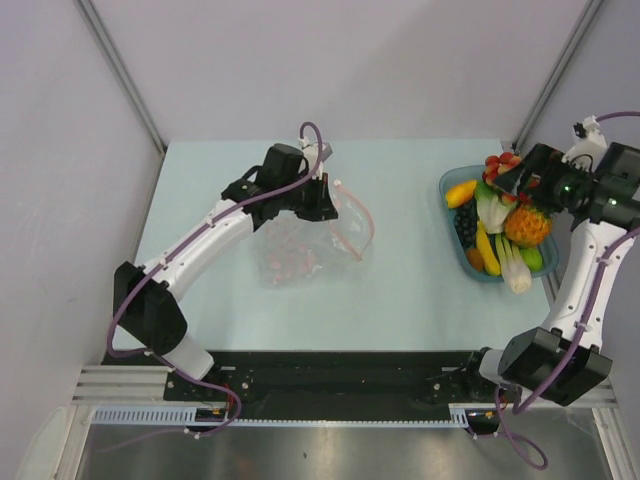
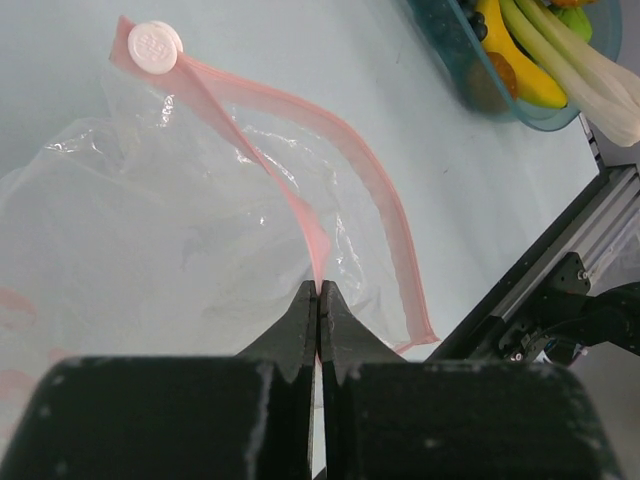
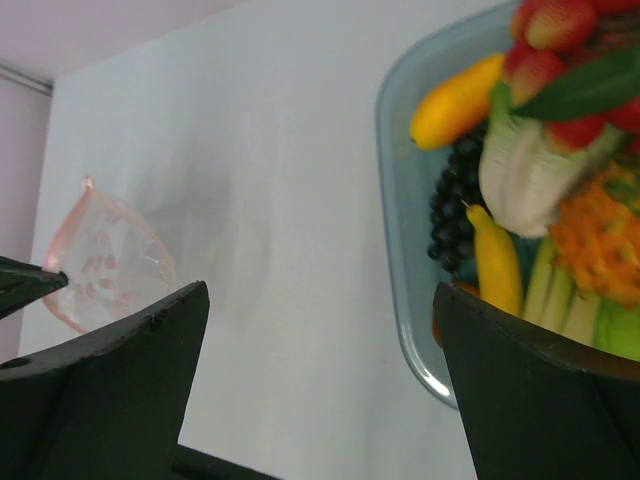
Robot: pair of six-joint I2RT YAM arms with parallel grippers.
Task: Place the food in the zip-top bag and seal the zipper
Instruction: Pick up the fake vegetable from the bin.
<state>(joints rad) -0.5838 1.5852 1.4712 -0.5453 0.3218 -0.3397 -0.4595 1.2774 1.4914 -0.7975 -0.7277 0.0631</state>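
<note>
Bag's open over the worktop, food all in the bowl

The bag [image 1: 305,250] hangs left of centre over the worktop [image 1: 400,300], mouth gaping. Its pink zipper [image 2: 300,115] is split into two strips, with the white slider [image 2: 155,43] parked at the far end. The left end effector [image 2: 318,292] has its jaws pressed together, pinching the nearer zipper strip, while the other strip bows out to the side. The food [image 1: 505,225] is well apart from the bag, piled in a teal bowl [image 1: 446,212] at the right edge: banana [image 3: 495,265], grapes [image 3: 455,205] and strawberries [image 3: 560,30] among it. The right end effector [image 3: 318,300] hangs over the bowl's far end, jaws spread wide, holding nothing.
</note>
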